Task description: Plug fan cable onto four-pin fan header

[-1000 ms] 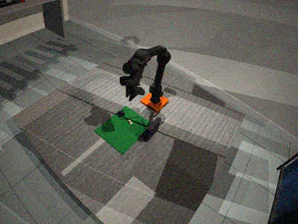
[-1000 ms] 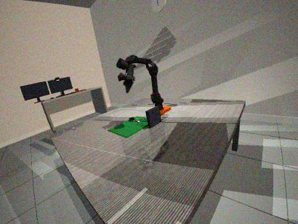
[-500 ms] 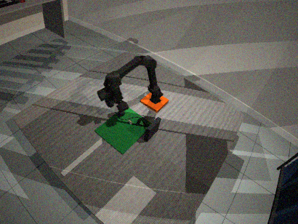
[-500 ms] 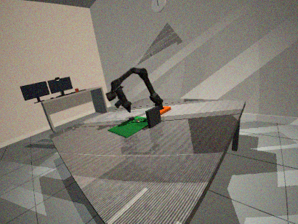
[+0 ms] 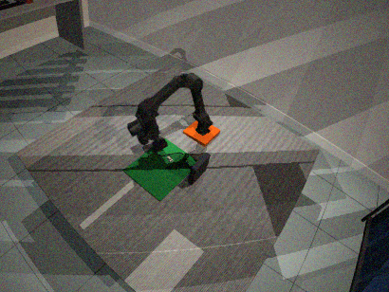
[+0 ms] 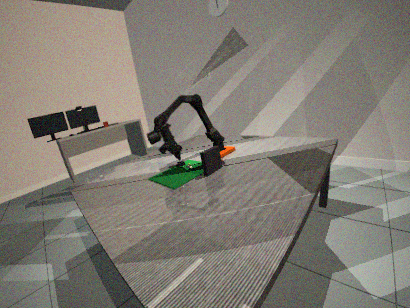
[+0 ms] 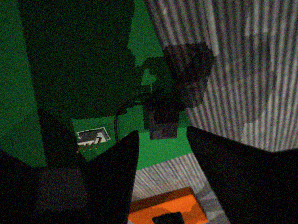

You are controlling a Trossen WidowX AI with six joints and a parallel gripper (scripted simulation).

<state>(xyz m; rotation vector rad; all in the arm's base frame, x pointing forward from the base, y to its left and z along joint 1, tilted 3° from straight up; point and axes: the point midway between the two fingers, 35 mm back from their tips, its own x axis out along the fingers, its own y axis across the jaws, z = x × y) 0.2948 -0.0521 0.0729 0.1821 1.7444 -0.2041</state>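
The green board (image 5: 160,188) (image 6: 172,182) (image 7: 11,95) lies flat on the table. The small four-pin header (image 5: 170,158) (image 6: 190,166) (image 7: 93,136) shows a pale outline and a row of pins, left of the fingers in the wrist view. The cable's dark plug (image 7: 163,129) lies on the board in shadow, apart from the header; its thin black cable (image 7: 116,123) curves between them. The black fan (image 5: 199,169) (image 6: 211,161) stands upright at the board's edge. My gripper (image 7: 162,133) (image 6: 179,158) is open low above the board, its fingertips apart on either side of the plug in the wrist view, not shut on it.
The arm stands on an orange base (image 5: 192,135) (image 6: 228,151) (image 7: 150,210) beside the board. The upright fan is an obstacle at the board's right corner in the top view. Arm shadows darken much of the board. A desk with two monitors stands farther away.
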